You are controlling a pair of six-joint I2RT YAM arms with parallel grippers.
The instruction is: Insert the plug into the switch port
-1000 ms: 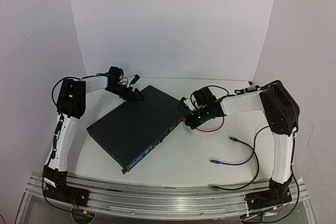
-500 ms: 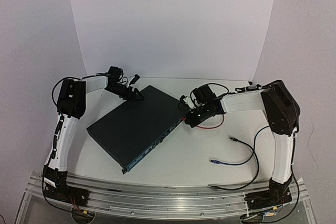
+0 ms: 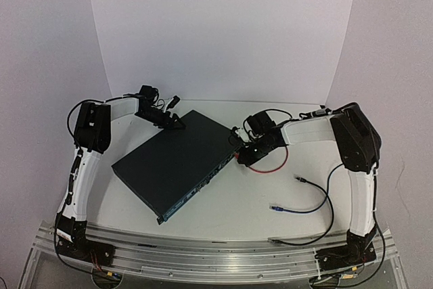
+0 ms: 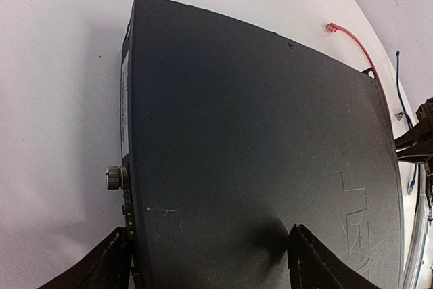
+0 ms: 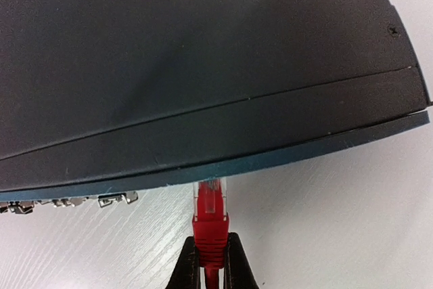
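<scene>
Right arm (image 3: 308, 130) — shifted leftward, elbow drawn in | right gripper (image 3: 238, 156) with red plug (image 5: 210, 209) still close to the switch (image 3: 172, 160) socket face | red cable (image 3: 274, 168) loop dragged slightly left

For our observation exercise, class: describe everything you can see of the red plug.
The plug has a clear plastic tip and a red boot, with a red cable trailing behind it. The right gripper is shut on the boot and holds the plug pointing straight at the switch. The tip meets the switch's front edge, to the right of the visible sockets. Whether it sits inside a port cannot be told.
</scene>
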